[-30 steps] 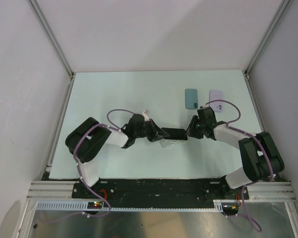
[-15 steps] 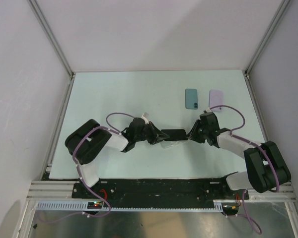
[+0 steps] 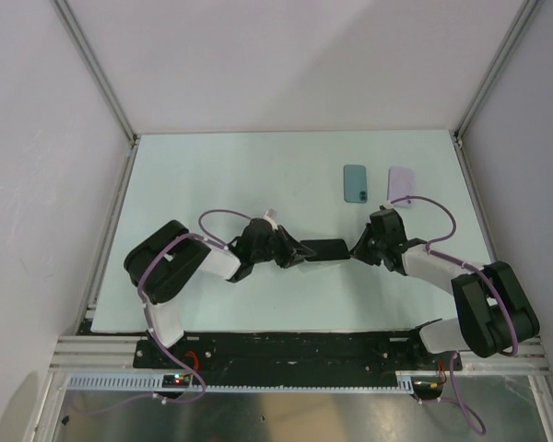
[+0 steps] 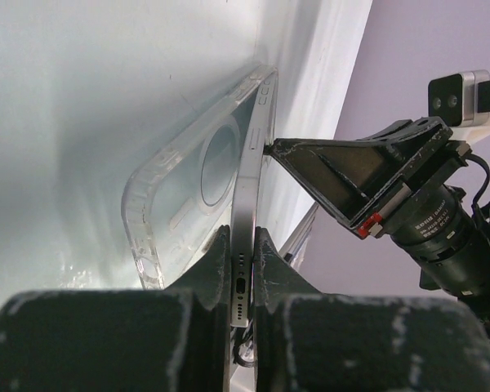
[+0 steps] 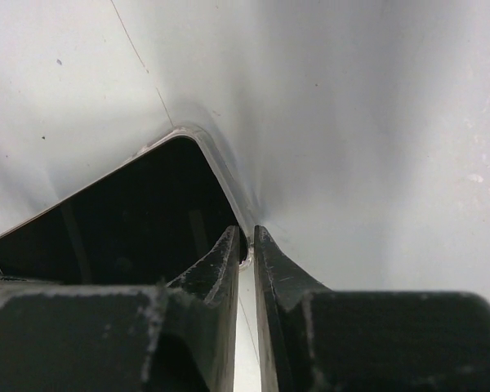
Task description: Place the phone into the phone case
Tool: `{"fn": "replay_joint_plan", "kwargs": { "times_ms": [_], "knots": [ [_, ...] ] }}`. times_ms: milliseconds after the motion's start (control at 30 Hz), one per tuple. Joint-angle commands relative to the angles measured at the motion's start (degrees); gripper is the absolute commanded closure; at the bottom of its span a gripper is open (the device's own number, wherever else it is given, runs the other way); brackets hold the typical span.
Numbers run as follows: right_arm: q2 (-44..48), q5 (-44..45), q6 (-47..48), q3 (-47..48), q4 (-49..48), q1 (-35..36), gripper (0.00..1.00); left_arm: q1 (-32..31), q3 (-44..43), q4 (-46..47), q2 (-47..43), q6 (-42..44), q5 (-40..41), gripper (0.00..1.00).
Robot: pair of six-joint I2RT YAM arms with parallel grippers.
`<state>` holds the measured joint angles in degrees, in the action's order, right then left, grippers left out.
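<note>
Finding: my left gripper (image 4: pixel 242 237) clamps the phone (image 4: pixel 251 188) edgewise, tilted against the clear phone case (image 4: pixel 180 188); my right gripper (image 5: pixel 245 233) pinches the case rim.

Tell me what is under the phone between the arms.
A clear case sits beneath the phone, meeting it along one edge; the left tool clamps the phone's end. The phone's back is hidden, but it is only partly seated.

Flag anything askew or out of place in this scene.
The phone sits askew in the clear case: in the left wrist view the case splays away from the end clamped by the left pincer, so it is only partly seated. Nothing else stands out.
</note>
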<state>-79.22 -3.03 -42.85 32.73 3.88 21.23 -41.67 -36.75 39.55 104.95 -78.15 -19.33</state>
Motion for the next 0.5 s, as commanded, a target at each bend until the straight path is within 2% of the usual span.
{"fn": "replay_joint_plan", "kwargs": {
  "times_ms": [0,300,467],
  "knots": [
    [-1.31,-1.63,-1.78,-0.08,-5.14,2.46,0.87,-2.21,-0.79,-14.64,5.38,2.41,3.22,1.00],
    [-0.37,-0.52,-1.94,-0.04,-4.67,3.67,0.88,-2.15,-2.54,-17.06,5.13,7.14,1.81,0.99],
    [0.18,-0.21,-1.99,-0.04,-4.50,3.67,0.88,-2.06,-2.18,-18.75,2.58,9.76,1.36,0.85]
  ]
}}
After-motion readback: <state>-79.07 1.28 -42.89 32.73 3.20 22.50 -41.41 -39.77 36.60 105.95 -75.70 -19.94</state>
